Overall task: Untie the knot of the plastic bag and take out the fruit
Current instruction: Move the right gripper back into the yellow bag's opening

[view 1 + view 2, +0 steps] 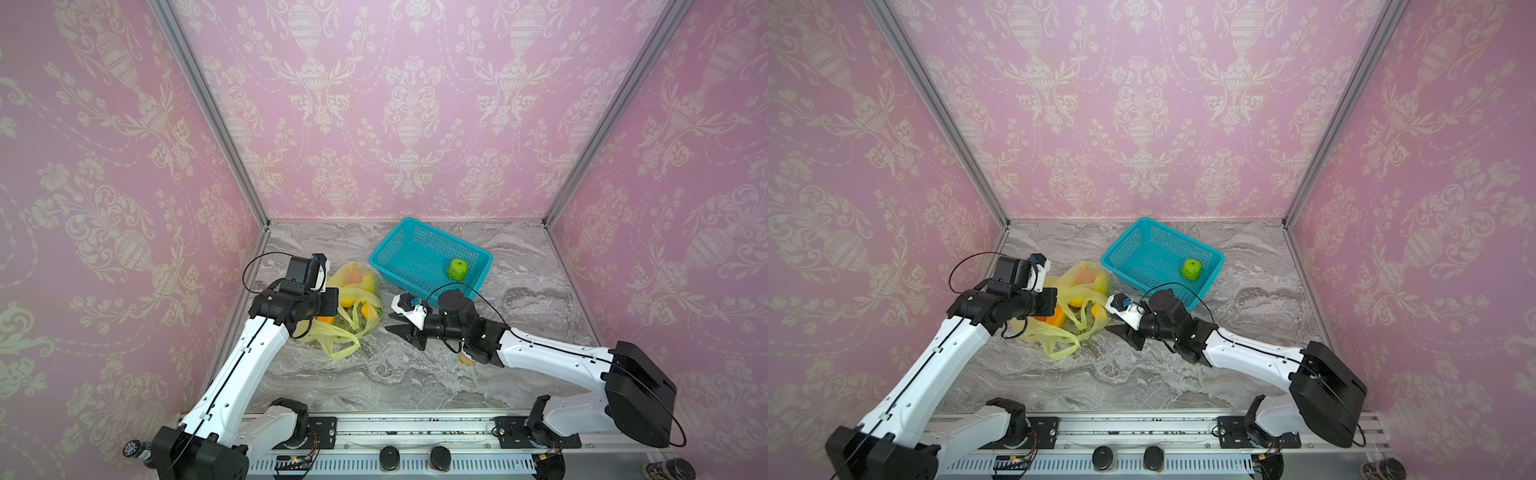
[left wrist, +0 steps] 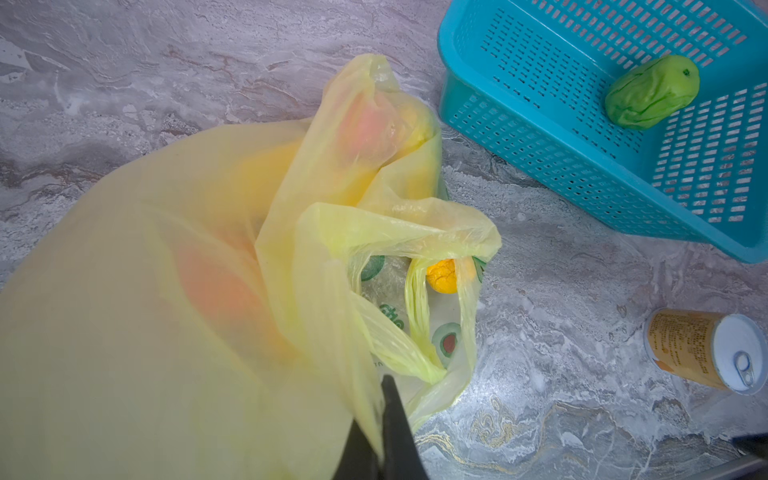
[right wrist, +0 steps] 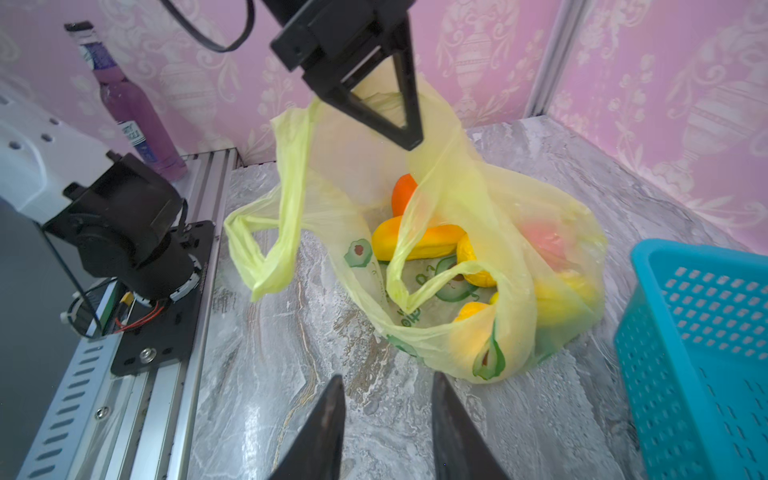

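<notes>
The pale yellow-green plastic bag (image 1: pixel 361 286) (image 1: pixel 1088 286) lies on the marble top with its mouth open. No knot is in view; its two handle loops (image 3: pixel 266 249) hang loose and apart. My left gripper (image 3: pixel 409 139) (image 2: pixel 384 399) is shut on the bag's upper rim and holds it up. Fruit shows inside: an orange piece (image 3: pixel 403 193), a long yellow-orange one (image 3: pixel 432 243) and a round orange one (image 2: pixel 441 276). One green fruit (image 1: pixel 456 269) (image 2: pixel 650 93) sits in the basket. My right gripper (image 3: pixel 388 386) (image 1: pixel 388 322) is open just right of the bag, holding nothing.
The teal mesh basket (image 1: pixel 388 240) (image 3: pixel 685 332) stands behind and right of the bag. A white-lidded can (image 2: pixel 706 353) lies on the marble under the right arm. A purple bottle (image 3: pixel 129 108) stands beyond the front rail at the left. Pink walls enclose three sides.
</notes>
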Controlling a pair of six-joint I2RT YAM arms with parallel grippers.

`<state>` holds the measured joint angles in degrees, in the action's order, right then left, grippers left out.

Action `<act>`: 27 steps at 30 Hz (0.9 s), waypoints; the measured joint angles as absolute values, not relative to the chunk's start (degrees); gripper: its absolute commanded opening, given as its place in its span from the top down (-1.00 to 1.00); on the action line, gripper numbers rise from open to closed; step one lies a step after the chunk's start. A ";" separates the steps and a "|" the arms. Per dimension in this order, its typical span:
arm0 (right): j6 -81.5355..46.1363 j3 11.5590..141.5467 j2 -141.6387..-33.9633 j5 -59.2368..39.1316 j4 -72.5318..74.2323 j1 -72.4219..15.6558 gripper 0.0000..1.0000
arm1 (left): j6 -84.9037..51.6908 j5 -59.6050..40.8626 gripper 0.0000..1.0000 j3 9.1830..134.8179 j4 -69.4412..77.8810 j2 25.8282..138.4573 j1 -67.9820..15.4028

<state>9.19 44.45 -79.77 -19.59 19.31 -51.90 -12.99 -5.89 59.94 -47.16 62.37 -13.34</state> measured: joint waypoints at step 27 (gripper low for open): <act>8.16 80.99 -119.70 -2.55 7.01 -60.51 0.69 | -12.97 -4.99 1.00 59.94 -45.84 62.28 -12.88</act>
